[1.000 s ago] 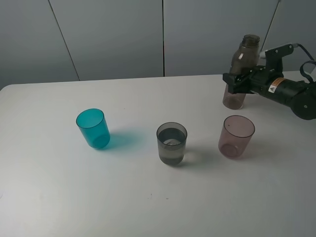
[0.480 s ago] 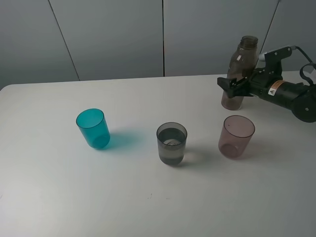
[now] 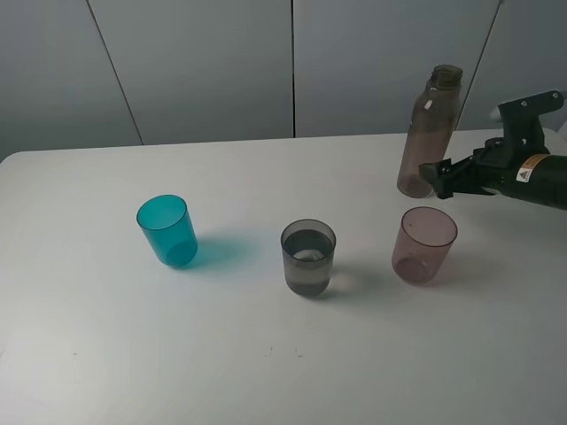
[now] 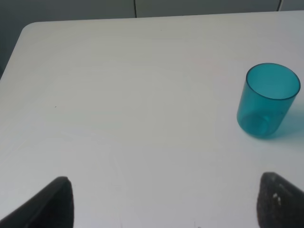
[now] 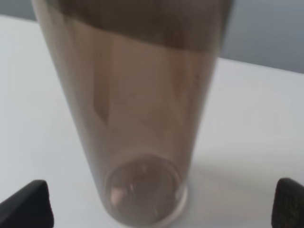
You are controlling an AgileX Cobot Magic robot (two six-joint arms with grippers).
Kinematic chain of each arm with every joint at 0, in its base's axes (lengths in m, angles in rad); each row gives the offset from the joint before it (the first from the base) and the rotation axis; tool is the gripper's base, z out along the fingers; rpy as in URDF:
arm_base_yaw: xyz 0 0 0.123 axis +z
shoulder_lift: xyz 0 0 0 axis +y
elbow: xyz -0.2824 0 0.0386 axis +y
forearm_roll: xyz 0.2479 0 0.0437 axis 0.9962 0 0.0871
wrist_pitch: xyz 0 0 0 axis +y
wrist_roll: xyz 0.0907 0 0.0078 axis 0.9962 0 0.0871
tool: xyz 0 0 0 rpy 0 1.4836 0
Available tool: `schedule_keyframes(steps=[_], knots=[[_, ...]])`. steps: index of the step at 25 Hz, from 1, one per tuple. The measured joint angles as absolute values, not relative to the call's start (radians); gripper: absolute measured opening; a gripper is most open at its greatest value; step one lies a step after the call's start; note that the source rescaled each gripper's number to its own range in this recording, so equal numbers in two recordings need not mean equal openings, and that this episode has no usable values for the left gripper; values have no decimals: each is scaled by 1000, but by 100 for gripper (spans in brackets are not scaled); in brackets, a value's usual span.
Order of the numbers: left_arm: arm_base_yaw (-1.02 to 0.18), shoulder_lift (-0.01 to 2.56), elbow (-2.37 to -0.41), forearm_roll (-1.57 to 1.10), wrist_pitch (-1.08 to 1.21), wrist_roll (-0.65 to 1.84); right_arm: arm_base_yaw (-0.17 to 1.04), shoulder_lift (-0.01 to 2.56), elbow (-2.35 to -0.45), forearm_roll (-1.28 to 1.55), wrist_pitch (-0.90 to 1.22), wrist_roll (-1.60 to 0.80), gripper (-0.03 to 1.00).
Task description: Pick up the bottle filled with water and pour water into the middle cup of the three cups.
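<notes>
While the bottle (image 3: 429, 133) stands upright behind the pinkish-mauve cup (image 3: 424, 244), the right claw (image 3: 440, 179) sits released beside it. Left claw (image 4: 161, 202) spread apart too.

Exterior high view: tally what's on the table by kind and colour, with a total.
Teal cup: 1
Smoky grey cup, with water in it: 1
Pinkish-mauve cup: 1
Brownish-pink bottle, standing, capless: 1
Total: 4 things, 3 cups and 1 bottle.
</notes>
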State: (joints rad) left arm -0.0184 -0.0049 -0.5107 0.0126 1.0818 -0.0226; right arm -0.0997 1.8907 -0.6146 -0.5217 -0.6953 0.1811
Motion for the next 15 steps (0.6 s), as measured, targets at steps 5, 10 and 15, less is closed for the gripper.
schedule_keyframes(steps=[5, 10, 15], knots=[[-18, -5, -511, 13, 1082, -23, -100, 1664, -579, -512, -514, 203, 100], [-18, -5, -511, 13, 1082, -23, -95, 1300, -594, -457, -204, 335, 100], [-18, -5, -511, 13, 1082, -23, -41, 947, -689, -300, 225, 321, 100]])
